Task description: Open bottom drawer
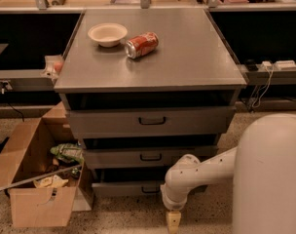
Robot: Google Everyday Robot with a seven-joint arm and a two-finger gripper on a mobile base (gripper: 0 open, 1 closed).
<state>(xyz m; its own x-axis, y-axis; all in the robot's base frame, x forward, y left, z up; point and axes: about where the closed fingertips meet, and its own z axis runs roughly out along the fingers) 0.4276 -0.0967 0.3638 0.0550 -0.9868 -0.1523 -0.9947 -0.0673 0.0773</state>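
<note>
The grey cabinet has three stacked drawers. The bottom drawer [123, 188] is the lowest one, with a small black handle [150, 190] at its centre, and its right part is hidden behind my white arm [196, 174]. My gripper [173, 222] points down at the floor just in front of the drawer, below and a little right of the handle, apart from it. The middle drawer [119, 158] and the top drawer [109, 122] sit above.
A white bowl [107, 34] and a red soda can [141, 45] on its side lie on the cabinet top [187, 57]. An open cardboard box [38, 179] with rubbish stands on the floor at the left. Cables [260, 89] hang at the right.
</note>
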